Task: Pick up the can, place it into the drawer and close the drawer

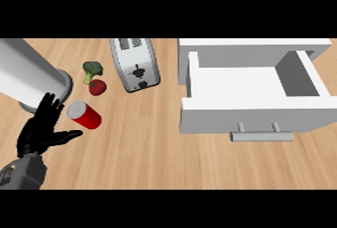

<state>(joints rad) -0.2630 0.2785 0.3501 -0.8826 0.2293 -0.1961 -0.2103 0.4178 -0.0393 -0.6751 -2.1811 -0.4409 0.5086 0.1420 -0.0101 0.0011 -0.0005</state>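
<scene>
Progress: nothing of the job looks done yet, as I judge it; the can (85,114) stands upright on the wooden counter (151,151), outside the drawer; lifting, placing and closing are all still ahead.

Can: red body with a pale grey end facing up; it rests just below the tomato (97,87) and the broccoli (92,70), and beside the foot of the big grey cylinder (30,75) at the left edge.

Drawer: the white drawer (253,113) stands pulled out at the right, its inside bare as far as I see, its handle (262,135) toward me; it is well apart from the can.

My left hand (41,131): spread open, fingers straight and pointing up the counter, thumb stuck out toward the can; it holds nothing; the thumb tip is near the can's lower end, but I cannot tell whether it touches.

My right hand: not showing anywhere.

Other: a toaster (135,62) lies at the top, between the vegetables and the drawer cabinet.

Next, as I judge: curl my fingers round the can before any lift.
</scene>
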